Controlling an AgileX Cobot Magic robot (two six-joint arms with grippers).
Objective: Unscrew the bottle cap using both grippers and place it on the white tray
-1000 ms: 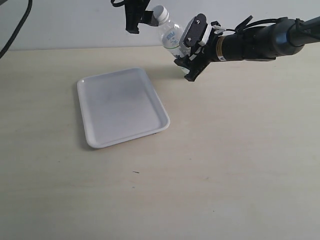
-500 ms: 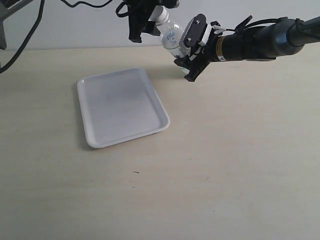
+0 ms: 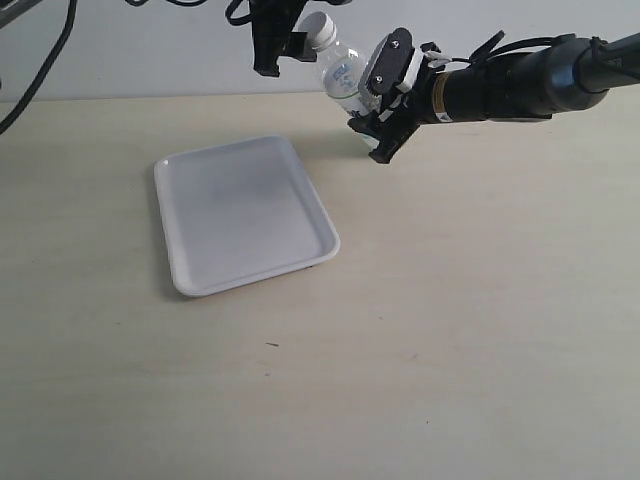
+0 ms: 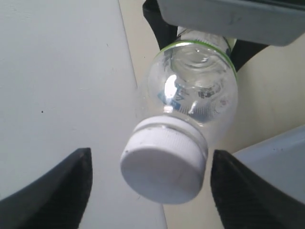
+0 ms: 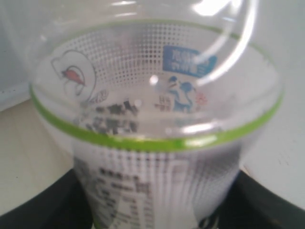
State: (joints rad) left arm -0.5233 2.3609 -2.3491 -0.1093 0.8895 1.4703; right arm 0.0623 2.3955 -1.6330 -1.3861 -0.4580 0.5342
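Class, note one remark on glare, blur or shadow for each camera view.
Exterior view: white tray throws a thin shadow at its near edge; left wrist view: glare spot on the bottle, bottle cap sharp; right wrist view: label print blurred, glare streaks.

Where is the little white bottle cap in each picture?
Exterior view: the bottle cap is at the top, near the middle, on the tilted bottle.
Left wrist view: the cap is big and close, in the gap of the open left gripper, with space on both sides.
Right wrist view: not in it; only the bottle's labelled body shows.
Shared landmark: the bottle itself.
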